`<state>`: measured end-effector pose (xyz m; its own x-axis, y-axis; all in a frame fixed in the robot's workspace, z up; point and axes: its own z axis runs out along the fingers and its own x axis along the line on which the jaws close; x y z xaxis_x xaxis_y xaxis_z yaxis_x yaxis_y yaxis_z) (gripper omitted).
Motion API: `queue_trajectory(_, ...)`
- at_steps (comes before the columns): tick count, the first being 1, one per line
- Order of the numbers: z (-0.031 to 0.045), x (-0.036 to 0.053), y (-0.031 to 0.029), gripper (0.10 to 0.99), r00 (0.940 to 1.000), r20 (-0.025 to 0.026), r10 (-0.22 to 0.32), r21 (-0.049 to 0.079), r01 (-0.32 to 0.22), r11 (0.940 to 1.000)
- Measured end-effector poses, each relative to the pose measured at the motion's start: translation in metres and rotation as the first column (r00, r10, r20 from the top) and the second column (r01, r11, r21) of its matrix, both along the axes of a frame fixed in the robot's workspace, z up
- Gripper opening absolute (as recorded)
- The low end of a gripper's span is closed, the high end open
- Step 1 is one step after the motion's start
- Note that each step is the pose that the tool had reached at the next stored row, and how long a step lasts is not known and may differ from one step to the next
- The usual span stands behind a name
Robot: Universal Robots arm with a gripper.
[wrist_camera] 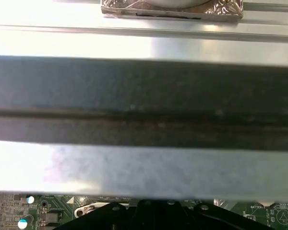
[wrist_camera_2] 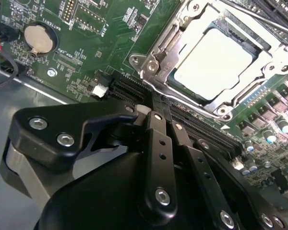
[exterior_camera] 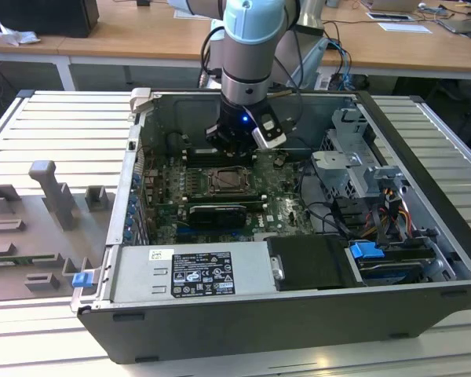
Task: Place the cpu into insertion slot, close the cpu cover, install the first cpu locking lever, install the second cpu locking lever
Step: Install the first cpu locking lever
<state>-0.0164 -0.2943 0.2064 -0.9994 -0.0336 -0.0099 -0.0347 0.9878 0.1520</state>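
The cpu [wrist_camera_2: 213,57] lies in the insertion slot [wrist_camera_2: 156,72], its pale metal top showing through the square window of the cpu cover [wrist_camera_2: 266,67]. The silver cover lies flat around the chip. Thin metal lever rods run along the socket's edges; I cannot tell whether they are latched. My gripper [wrist_camera_2: 165,120] hangs just beside the socket, over the long black slots, its two black fingers [wrist_camera_2: 156,139] pressed together with nothing between them. In the exterior view the gripper [exterior_camera: 234,145] hovers low over the green board, just behind the cpu [exterior_camera: 229,181].
The open computer case [exterior_camera: 424,149] walls in the board on all sides. A power supply [exterior_camera: 190,271] fills the front, a drive cage [exterior_camera: 353,165] and cables the exterior view's right. A long black card [exterior_camera: 216,212] sits before the socket. Grey fixtures [exterior_camera: 51,196] stand on the table.
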Motion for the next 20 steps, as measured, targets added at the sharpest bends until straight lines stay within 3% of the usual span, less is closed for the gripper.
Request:
queue_trajectory(4,0.0093,-0.0005,0.0,0.106,1.0,0.0001,0.0,0.0,0.0,1.0)
queue_trajectory(10,0.0146,-0.0076,0.0,0.106,1.0,0.0,0.0,0.002,0.0,1.0)
queue_trajectory(15,0.0233,-0.0091,0.0,0.106,1.0,0.0,0.0,0.002,0.0,1.0)
queue_trajectory(20,0.0244,-0.0125,-0.0019,0.106,1.0,0.0001,0.0,0.003,0.0,1.0)
